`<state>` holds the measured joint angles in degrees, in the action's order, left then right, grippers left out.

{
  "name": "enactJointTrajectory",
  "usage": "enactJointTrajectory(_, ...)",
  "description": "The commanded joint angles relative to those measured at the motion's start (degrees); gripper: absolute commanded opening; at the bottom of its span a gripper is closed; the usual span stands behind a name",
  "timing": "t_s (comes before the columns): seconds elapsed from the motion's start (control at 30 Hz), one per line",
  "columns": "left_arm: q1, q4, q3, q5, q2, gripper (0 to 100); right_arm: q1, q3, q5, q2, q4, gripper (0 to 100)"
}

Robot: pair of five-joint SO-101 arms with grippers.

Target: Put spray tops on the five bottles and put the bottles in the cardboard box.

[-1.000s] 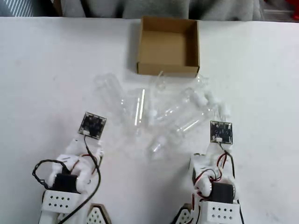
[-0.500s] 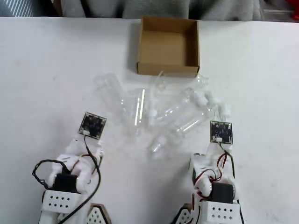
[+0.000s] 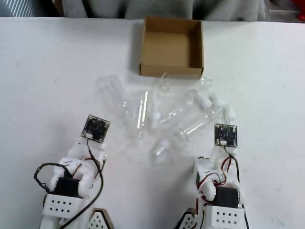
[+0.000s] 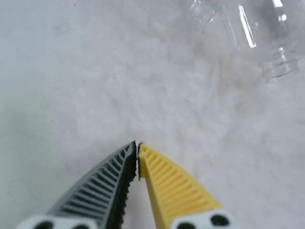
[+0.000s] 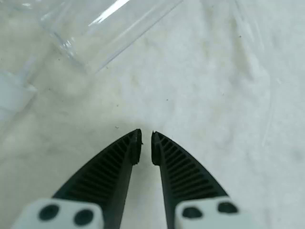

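Note:
Several clear bottles (image 3: 143, 112) lie on their sides, without tops, in a loose cluster on the white table in front of the cardboard box (image 3: 171, 46). The box stands open and empty at the far middle. White spray tops (image 3: 206, 101) lie at the cluster's right side. My left gripper (image 4: 138, 146), one finger grey and one yellow, is shut on nothing above bare table, with a bottle neck (image 4: 278, 69) ahead of it. My right gripper (image 5: 145, 139) is shut with black fingers nearly touching, short of a clear bottle (image 5: 109, 31) and a spray top (image 5: 12, 95).
Both arms sit near the table's front edge, the left arm (image 3: 71, 181) and the right arm (image 3: 219, 188) on either side of the bottle cluster. Bare white table (image 3: 47, 71) stretches to the left and right of the box.
The left arm's wrist has shifted very slightly toward the bottles. The right arm, bottles and box are unchanged.

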<state>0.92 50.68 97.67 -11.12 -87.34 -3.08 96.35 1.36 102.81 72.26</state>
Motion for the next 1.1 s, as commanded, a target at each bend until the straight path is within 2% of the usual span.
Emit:
enactJointTrajectory(0.0, 0.31, 0.35, -0.44, -0.44, -0.75, 2, -0.57, 0.53, -0.26, 0.31, 0.31, 1.7)
enactJointTrajectory(0.3, 0.48, 0.35, -10.11, -0.44, -0.75, 2, -0.57, 0.53, -0.26, 0.31, 0.31, 1.7)
enactJointTrajectory(0.47, 0.40, 4.13, -21.98, 0.26, -0.31, 2, -0.57, 0.53, -0.26, 0.31, 0.31, 1.7)
enactJointTrajectory(0.57, 0.40, 6.95, -29.80, 4.04, 1.45, 2, -0.57, 0.53, -0.26, 0.31, 0.31, 1.7)
enactJointTrajectory(0.73, 0.57, 8.26, -43.87, 7.65, 17.54, 2, -0.57, 0.53, -0.18, 0.31, 0.31, 1.7)
enactJointTrajectory(0.9, 0.92, 7.65, -55.91, 14.33, 37.23, 2, -0.57, 0.53, -0.18, 0.31, 0.31, 1.7)
enactJointTrajectory(1.07, 0.92, 1.49, -64.97, 24.53, 53.41, 2, -0.57, 0.53, -0.18, 0.31, 0.31, 1.7)
